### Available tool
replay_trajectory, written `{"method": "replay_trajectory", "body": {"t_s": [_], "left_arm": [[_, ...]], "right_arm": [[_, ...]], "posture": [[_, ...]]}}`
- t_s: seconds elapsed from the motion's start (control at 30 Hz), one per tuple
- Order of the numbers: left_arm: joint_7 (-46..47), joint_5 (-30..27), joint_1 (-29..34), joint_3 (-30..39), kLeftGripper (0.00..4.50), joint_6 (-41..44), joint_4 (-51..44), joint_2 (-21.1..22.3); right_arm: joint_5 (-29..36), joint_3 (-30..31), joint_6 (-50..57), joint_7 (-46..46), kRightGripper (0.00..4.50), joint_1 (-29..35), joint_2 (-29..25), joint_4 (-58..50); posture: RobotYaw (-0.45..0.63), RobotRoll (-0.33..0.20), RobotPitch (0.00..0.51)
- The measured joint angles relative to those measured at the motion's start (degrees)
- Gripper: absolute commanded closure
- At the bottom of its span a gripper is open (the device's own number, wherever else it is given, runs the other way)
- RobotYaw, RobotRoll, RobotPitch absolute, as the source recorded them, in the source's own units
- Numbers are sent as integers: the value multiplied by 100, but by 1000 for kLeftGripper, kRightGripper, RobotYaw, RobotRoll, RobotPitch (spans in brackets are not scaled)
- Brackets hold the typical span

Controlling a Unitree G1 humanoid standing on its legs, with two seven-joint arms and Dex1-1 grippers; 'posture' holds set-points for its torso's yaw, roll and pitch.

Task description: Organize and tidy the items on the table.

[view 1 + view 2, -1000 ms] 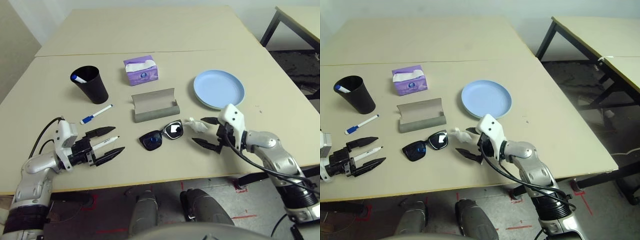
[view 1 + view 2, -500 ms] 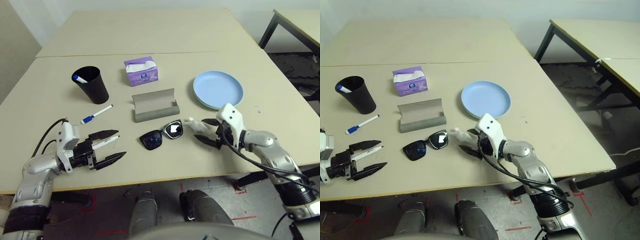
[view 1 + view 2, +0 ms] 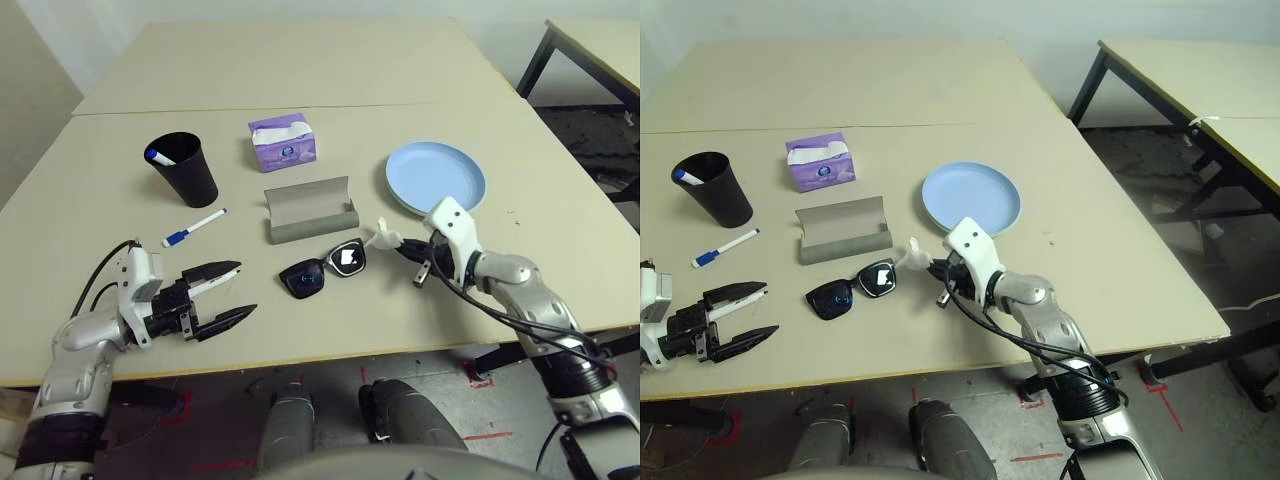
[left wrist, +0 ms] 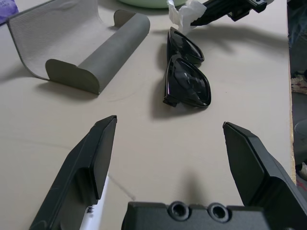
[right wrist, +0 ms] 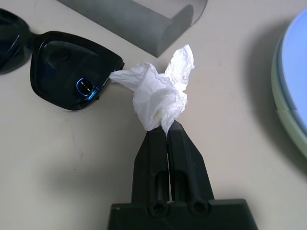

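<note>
Table (image 3: 300, 60): large beige top across the frame; judged mostly untidied.
Plates (image 3: 436, 177): blue on pale green, stacked right of centre.
Glasses case (image 3: 309, 210): centre, open and empty.
Sunglasses (image 3: 322, 270): just below the case, not yet put away.
Markers: two (image 3: 193, 229) loose at left; one (image 3: 155, 156) in the black cup (image 3: 183, 168).
Tissue (image 5: 158, 98): pinched in the right gripper (image 5: 165, 130), fingers together, beside the sunglasses.
Left gripper (image 4: 168, 148): wide, empty, lower left.
</note>
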Motion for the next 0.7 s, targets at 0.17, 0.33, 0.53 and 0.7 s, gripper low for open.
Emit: {"method": "replay_trajectory", "body": {"t_s": [0.17,0.33,0.53,0.7], "left_arm": [[4,26,23,-68,0,-17,2,-18],[3,48,-13,-102,0,-86,68,-54],[4,73,-83,-111,0,-212,197,-133],[47,73,-22,-111,0,-240,174,-179]], "right_arm": [[405,-686,680,-100,4450,-1147,-166,23],[394,-986,747,-178,4450,-1993,-444,562],[-158,-832,442,-454,4055,-2245,-546,2172],[-551,-670,389,-636,2448,-2405,-579,2863]], "posture": [[-47,0,127],[-37,0,124],[-25,0,125],[-20,0,126]]}}
